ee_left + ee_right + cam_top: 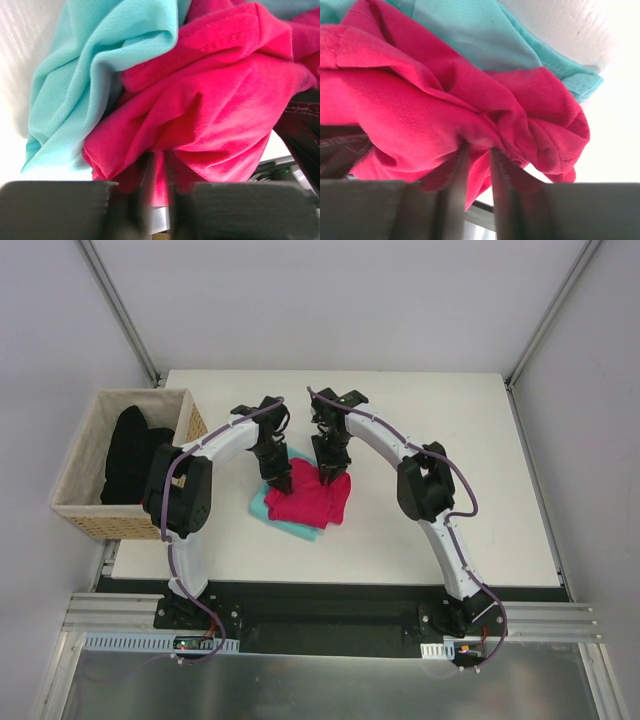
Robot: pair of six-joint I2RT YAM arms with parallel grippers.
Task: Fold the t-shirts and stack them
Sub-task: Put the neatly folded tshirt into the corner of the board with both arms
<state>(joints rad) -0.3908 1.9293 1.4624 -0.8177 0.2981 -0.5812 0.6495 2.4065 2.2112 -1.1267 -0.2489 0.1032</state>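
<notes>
Where folds bunch, fuzzy pink shirt point(210, 130) overlies mesh teal shirt point(100, 75).

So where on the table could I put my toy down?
The table is bare right of the right arm and along the near edge below the pink shirt. The middle is crowded, and the basket sits at the left.

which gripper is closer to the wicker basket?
Left. The left gripper is at the pink shirt's left edge, on the side facing the wicker basket; the right gripper sits farther right, over the shirt's top.
</notes>
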